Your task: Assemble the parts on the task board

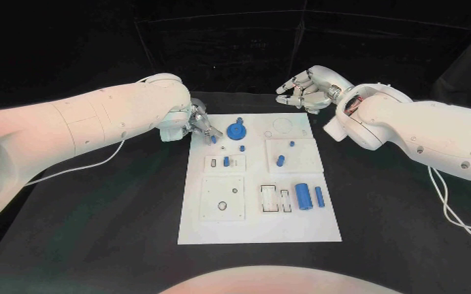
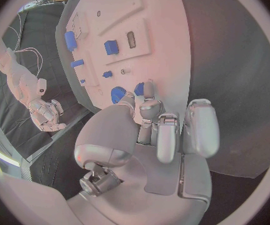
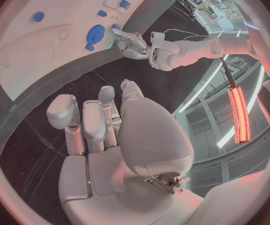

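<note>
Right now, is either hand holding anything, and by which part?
The left hand holds nothing yet, fingertips at a small blue part on the task board. The right hand holds nothing.

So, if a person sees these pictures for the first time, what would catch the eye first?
Probably the white task board in the middle of the black table, dotted with small blue parts. The round blue part near its far edge stands out. Next, the left hand at the board's far left corner reaches for a small blue piece, while the right hand hovers beyond the far edge, holding nothing.

black table (image 1: 98, 239), dark backdrop (image 1: 235, 8), red light strip (image 3: 240, 112)
</note>
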You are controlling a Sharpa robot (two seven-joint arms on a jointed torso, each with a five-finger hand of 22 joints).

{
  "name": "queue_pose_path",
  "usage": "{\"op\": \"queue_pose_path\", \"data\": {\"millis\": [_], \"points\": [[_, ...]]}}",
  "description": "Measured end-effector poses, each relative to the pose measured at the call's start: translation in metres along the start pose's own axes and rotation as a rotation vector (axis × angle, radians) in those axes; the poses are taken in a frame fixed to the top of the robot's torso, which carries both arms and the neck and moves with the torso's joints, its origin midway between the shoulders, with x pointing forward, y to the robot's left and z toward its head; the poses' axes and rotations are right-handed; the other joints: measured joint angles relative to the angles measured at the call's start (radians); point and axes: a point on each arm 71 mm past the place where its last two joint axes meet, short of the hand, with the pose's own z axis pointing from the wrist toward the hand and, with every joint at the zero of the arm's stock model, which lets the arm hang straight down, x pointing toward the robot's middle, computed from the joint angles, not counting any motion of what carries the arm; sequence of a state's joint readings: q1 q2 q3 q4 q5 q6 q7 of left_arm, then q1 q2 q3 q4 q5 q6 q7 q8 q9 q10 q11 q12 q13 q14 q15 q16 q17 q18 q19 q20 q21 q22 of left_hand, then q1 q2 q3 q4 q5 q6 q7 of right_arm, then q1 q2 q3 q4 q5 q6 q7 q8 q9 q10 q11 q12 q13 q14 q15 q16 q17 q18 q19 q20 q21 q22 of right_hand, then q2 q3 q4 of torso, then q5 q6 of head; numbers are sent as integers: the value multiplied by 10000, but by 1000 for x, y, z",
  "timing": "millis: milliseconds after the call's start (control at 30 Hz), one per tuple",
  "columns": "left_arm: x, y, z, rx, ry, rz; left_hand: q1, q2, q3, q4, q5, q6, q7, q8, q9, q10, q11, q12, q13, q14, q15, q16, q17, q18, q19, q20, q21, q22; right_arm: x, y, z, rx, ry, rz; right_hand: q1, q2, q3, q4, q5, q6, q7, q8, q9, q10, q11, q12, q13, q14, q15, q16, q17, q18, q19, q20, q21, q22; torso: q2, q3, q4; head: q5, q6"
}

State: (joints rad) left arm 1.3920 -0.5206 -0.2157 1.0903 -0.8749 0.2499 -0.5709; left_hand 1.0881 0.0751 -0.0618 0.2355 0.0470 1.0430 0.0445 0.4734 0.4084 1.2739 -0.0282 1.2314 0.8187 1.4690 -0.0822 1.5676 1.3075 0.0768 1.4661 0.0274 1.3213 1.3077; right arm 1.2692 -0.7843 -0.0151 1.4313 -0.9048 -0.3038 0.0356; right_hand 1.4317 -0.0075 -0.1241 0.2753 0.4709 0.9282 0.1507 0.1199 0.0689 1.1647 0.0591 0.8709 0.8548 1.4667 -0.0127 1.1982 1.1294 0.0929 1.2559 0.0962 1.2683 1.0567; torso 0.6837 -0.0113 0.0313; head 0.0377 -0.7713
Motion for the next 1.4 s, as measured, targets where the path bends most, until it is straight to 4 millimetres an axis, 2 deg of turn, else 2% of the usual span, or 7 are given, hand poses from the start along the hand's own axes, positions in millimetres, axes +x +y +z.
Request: {"op": "queue_pose_path", "data": {"millis": [500, 633, 933, 1033, 1200, 1300, 1400], "points": [[1, -1, 0, 37, -1, 0, 345, -6, 196, -362, 0, -161, 17, 40, 170, -37, 34, -42, 1, 0, 0, 0, -1, 0, 0, 0, -18, -1, 0, 0, 0, -2, 12, 1, 0, 0, 0, 0, 0, 0, 0, 0, 0, 0, 0, 0, -1, 0, 0, 0, -1, 1, 0, 0, 0, 0, -1, 1, 6, 10, -10], [1, -2, 0, 54, -6, -1, 873, 39, 479, -729, 0, -235, -16, 85, 257, -68, 2, -88, 11, 0, 0, 0, -1, 0, 0, 0, -49, -1, 0, 0, 0, -2, 16, 1, 0, 0, 0, 0, 0, 0, 0, 0, 0, 0, 0, 0, -1, 0, 0, 0, -2, 0, 0, 0, 0, 0, -1, 1, 6, 10, -12], [0, -3, 0, 106, -36, -22, 2017, 71, 1553, -1882, -10, -482, -55, 25, 299, -232, -50, -284, -13, -37, -36, 0, -1, 0, -1, -74, -183, -1, 0, 0, 0, -1, 35, 3, 0, 0, 0, 0, 0, 0, 0, 0, 0, 0, 0, 0, -1, 0, 0, 0, -1, 1, 0, 0, 0, 0, -2, 0, 6, 10, -24], [1, -3, 0, 130, -44, -27, 2159, 26, 1789, -1776, 35, -536, -1, -12, 302, -262, -42, -393, -35, -37, -36, 0, -1, 0, -1, -74, -183, -1, 1, 0, 0, -1, 40, 3, 0, 0, 0, 0, 0, 0, 0, 0, 0, 0, 0, 0, -1, 0, 0, 0, 6, 1, 0, 0, 0, 0, -2, 0, 6, 10, -25], [2, -3, -1, 202, -54, -36, 2139, -134, 2328, -1288, 41, -571, 35, -41, 466, -282, -29, -507, -35, -37, -35, 0, -1, 0, -1, -74, -183, -1, 1, 0, 0, 1, 49, 3, 0, 0, 0, 0, 0, 0, 0, 0, 0, 0, 0, 0, -1, 0, 0, 0, 5, 0, 0, 0, 0, 0, -2, 0, 6, 10, -41], [3, -1, -2, 274, -80, -75, 1585, -588, 3528, -1541, 76, -606, 69, 78, 659, -247, 9, -574, -14, -37, -35, 0, -1, -1, -1, -74, -183, -1, 1, 0, 0, 4, 53, 3, 0, 0, 0, 0, 0, 0, 0, 0, 0, 0, 0, 0, -1, 0, 0, 0, 5, 0, 0, 0, 0, 0, -2, 0, 6, 10, -41], [4, 2, -4, 344, -124, -135, 1269, -716, 4037, -1661, 79, -605, 69, 145, 744, -215, 37, -581, 27, -38, -35, 0, -1, 0, -1, -74, -183, -1, 1, 0, 0, 7, 56, 2, 0, 0, 0, 0, 0, 0, 0, 0, 0, 0, 0, 0, -1, 0, 0, 0, 5, 1, 0, 0, 0, 0, -5, -1, 6, 11, -36]]}}
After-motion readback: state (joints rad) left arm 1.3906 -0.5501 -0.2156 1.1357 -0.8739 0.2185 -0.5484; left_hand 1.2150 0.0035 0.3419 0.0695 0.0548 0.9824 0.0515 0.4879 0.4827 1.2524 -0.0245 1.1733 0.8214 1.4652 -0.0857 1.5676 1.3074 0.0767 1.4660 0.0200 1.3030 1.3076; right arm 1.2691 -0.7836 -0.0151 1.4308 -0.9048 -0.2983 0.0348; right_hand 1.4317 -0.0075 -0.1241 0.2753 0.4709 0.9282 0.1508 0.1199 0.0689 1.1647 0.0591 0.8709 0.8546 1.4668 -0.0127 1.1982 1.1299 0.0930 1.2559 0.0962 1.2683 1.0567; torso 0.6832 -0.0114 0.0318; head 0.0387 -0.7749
